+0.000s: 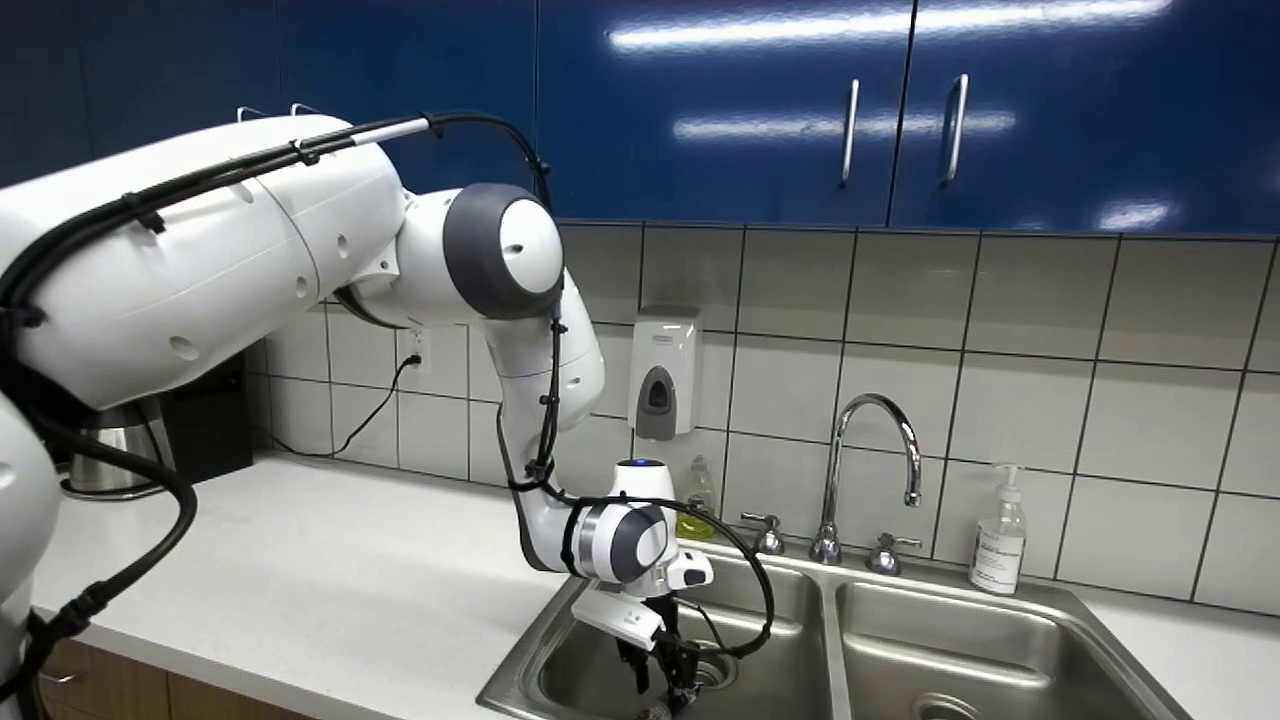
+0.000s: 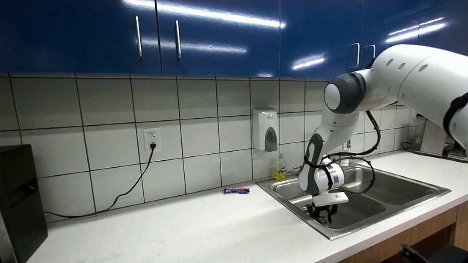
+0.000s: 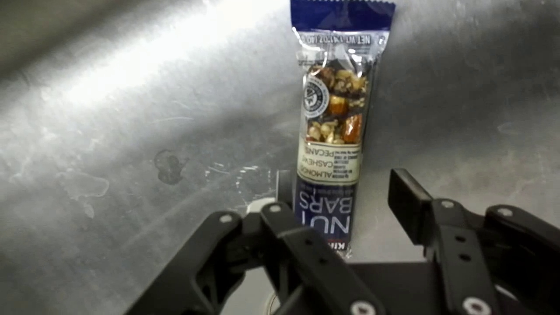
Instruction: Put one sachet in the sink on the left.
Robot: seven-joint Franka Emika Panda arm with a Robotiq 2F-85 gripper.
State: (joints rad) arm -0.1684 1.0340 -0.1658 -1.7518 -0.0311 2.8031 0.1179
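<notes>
A nut bar sachet, dark blue at both ends with a clear middle showing nuts, lies on the metal floor of the left sink basin. Its end shows partly at the bottom edge in an exterior view. My gripper is open, low in that basin. The sachet's near end lies between the fingers, close to the left finger and apart from the right one; part is hidden behind the left finger. The gripper also shows in both exterior views. A purple sachet lies on the counter by the wall.
The right basin is beside the left one, with a divider between. The faucet, a yellow soap bottle and a pump bottle stand at the back. A dispenser hangs on the wall. A cord runs to an outlet.
</notes>
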